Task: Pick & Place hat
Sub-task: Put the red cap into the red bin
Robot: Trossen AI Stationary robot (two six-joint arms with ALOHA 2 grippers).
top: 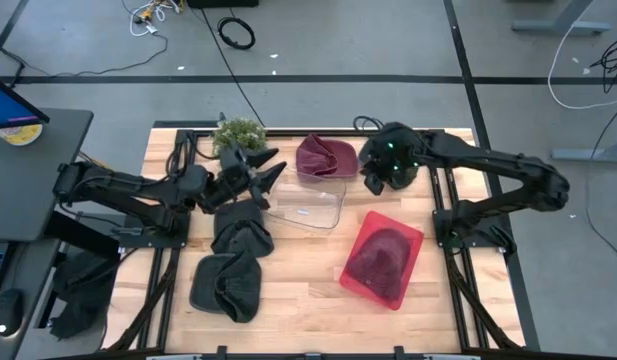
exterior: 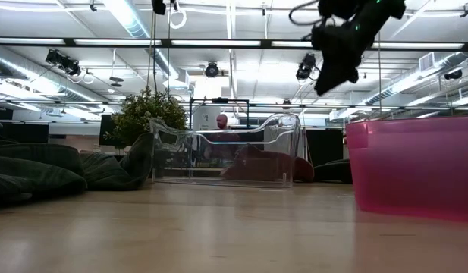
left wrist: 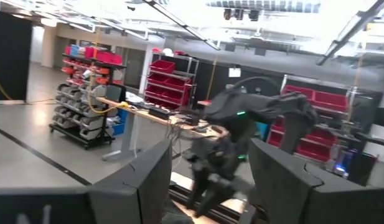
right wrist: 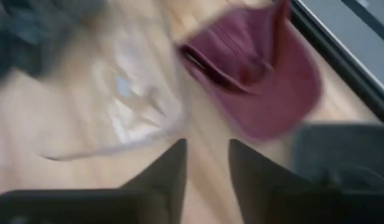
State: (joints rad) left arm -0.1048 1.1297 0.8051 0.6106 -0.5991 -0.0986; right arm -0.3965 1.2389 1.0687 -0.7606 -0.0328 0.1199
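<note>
The right end effector is hanging empty with fingers slightly apart beside the maroon hat lying on the worktop behind the clear bin, seemingly approaching, so next it needs lowering onto the hat and closing.

Bins, a plant and cables around a wooden surface.

A small green plant sits at the surface's far edge, and a clear plastic bin lies mid-surface with a pink bin near it on the right. Black and white cables trail over the grey floor beyond. Red storage shelves line the room's far wall.
</note>
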